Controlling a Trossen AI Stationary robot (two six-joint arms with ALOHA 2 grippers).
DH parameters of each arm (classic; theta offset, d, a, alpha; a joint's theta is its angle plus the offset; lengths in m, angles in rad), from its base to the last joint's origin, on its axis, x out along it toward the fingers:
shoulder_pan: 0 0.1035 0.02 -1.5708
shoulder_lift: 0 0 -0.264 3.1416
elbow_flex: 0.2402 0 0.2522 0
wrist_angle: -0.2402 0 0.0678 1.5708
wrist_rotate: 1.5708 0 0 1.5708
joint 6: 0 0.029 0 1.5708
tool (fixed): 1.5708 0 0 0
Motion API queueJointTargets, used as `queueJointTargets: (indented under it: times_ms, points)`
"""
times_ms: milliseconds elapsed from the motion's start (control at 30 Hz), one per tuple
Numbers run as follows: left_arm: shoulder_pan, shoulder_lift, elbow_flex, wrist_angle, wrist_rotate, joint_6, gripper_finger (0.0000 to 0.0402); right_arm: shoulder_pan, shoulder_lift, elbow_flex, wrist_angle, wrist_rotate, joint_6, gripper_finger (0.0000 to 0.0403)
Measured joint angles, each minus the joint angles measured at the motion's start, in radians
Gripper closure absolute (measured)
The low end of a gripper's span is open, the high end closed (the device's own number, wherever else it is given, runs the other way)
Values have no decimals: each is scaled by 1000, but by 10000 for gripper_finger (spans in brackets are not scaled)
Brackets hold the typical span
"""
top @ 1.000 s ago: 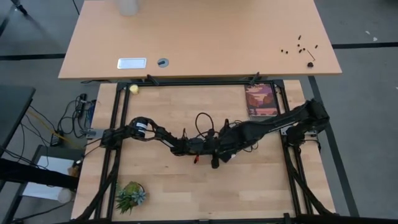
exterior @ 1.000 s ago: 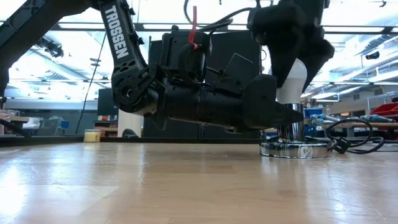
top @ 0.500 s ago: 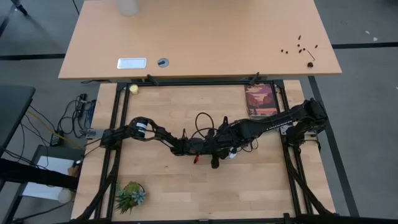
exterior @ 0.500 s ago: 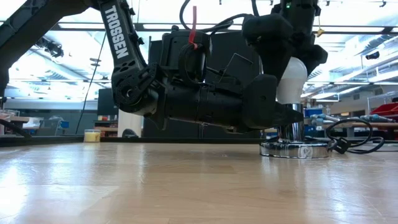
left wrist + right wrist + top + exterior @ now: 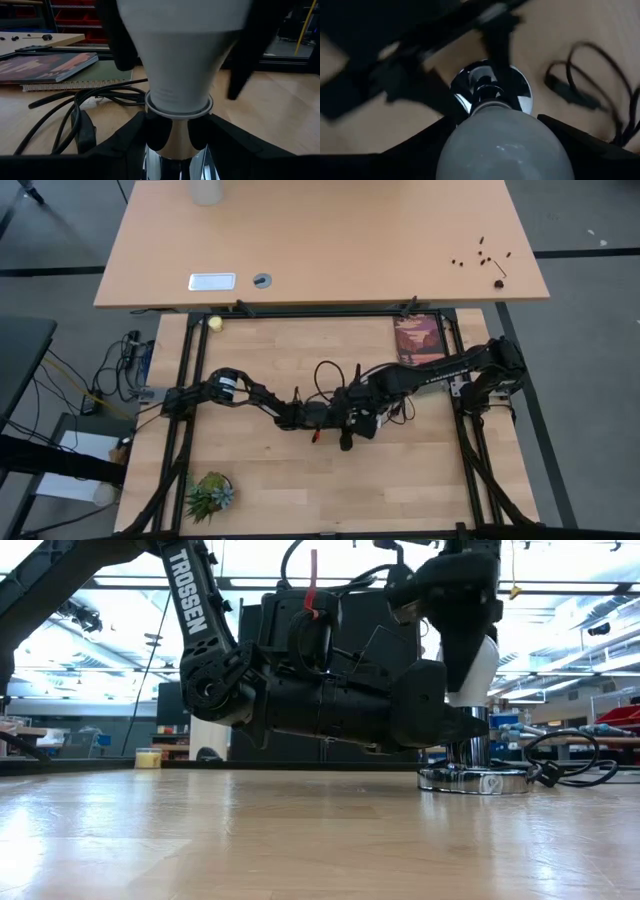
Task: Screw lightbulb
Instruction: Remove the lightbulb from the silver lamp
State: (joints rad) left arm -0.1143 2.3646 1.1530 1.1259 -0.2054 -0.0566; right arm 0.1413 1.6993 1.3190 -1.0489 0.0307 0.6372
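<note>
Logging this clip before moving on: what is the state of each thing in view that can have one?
lightbulb: upright, base in the socket.
socket: standing on the table, black cord attached.
left gripper: fingers on either side of the socket's chrome neck.
right gripper: above, fingers at both sides of the lightbulb; contact unclear.
notebook: closed, flat at the table's far right.

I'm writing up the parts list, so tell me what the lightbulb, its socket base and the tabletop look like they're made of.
The lightbulb: matte white, no sharp reflections; frosted glass or plastic, can't tell which.
The socket base: polished, mirror-like silver disc and stem reflecting the surroundings, so probably chromed metal.
The tabletop: pale wood with visible plank grain and a soft sheen, likely sealed wood or laminate.
</note>
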Motion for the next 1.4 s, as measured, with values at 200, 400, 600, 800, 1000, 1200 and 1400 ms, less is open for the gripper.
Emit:
queueJointTargets:
  times_ms: [200, 400, 600, 800, 1000, 1200, 1400]
  points:
    - [0, 0, 0, -1, 0, 0, 213, 6, 0, 0, 2, -15, -547, 126]
    - [0, 0, 0, -1, 0, 1, 213, 10, 0, 0, -6, -9, -1204, 130]
    - [1, 0, -1, 4, -2, -3, 213, 28, 1, -2, -18, 91, -1613, 121]
    - [1, 0, 0, 3, -4, 4, 213, 57, 3, 10, -17, 119, -1517, 117]
    - [0, 0, 0, 3, 2, 3, 213, 66, 1, 59, -9, 113, -1131, 72]
    - [0, 0, 0, 2, 2, 3, 213, 67, 1, 118, -18, 84, -735, 8]
    - [0, 0, 0, 2, 6, 1, 213, 44, 0, 135, -97, 98, -178, 24]
